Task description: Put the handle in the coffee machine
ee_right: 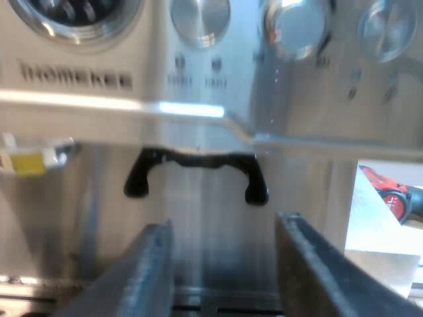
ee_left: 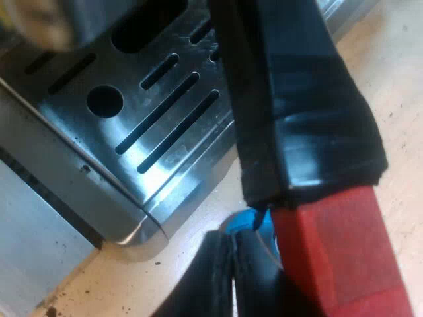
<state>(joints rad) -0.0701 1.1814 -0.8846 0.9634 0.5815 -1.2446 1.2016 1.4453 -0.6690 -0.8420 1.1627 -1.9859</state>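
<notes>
Between the left gripper's (ee_left: 271, 264) fingers (ee_left: 221, 277), the handle (ee_left: 297, 99), dark with a red end (ee_left: 337, 257), pinched, near the slotted drip tray (ee_left: 132, 112) over the tabletop (ee_left: 403, 99), right gripper's (ee_right: 225, 238) fingers (ee_right: 149, 271) spread wide, holding nothing, facing the espresso machine's (ee_right: 79, 79) front.

Items at the machine's front, by number.
One espresso machine (ee_right: 79, 79) bearing three round metal knobs (ee_right: 200, 16), one dial (ee_right: 73, 13) and one black bracket (ee_right: 195, 172); one drip tray (ee_left: 99, 191) with one round hole (ee_left: 104, 102); one handle (ee_left: 297, 99) with one red end (ee_left: 344, 257); two fingers (ee_right: 149, 271) on the right gripper (ee_right: 225, 223); one red object (ee_right: 390, 191) beside the machine.
</notes>
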